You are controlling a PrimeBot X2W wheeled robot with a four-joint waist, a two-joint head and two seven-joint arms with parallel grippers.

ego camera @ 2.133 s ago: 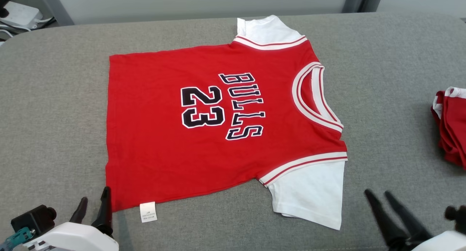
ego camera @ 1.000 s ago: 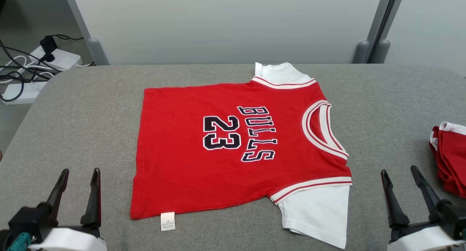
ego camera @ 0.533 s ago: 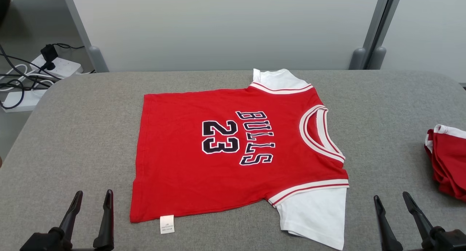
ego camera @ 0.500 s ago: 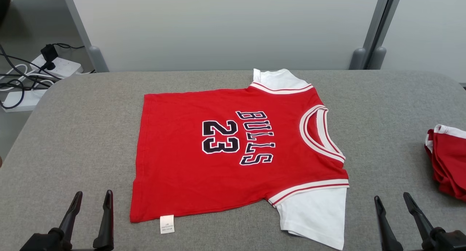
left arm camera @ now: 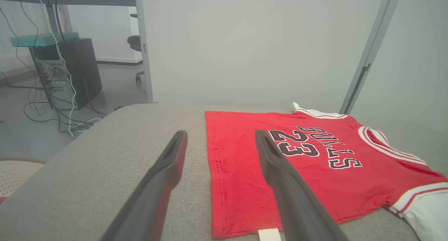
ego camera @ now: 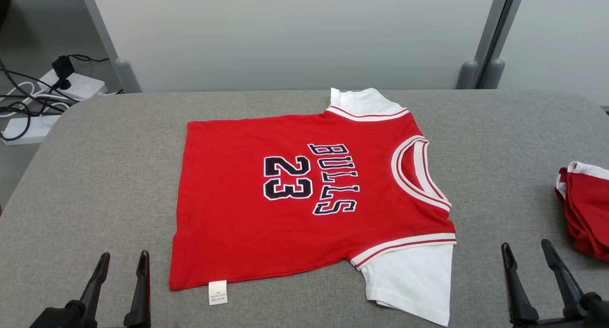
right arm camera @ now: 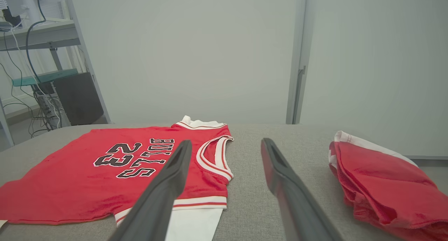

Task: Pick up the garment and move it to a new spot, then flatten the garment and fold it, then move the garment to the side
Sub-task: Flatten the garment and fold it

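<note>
Observing garment (ego camera: 304, 199) lying flat, print side up, at the middle of the grey padded table (ego camera: 95, 175); neck pointing to the robot's right, hem to its left. Reading "23" and "BULLS" in black on red. Noting white sleeves spreading at the near and far edges, and a small white label (ego camera: 218, 292) sticking out by the near hem corner. Logging left gripper (ego camera: 124, 254) sitting at near left, close to that corner and apart from the cloth, jaws spread wide, holding nothing. Logging right gripper (ego camera: 525, 243) sitting at near right, between the garment and a folded red pile (ego camera: 587, 209), jaws equally wide, gripping nothing.
</note>
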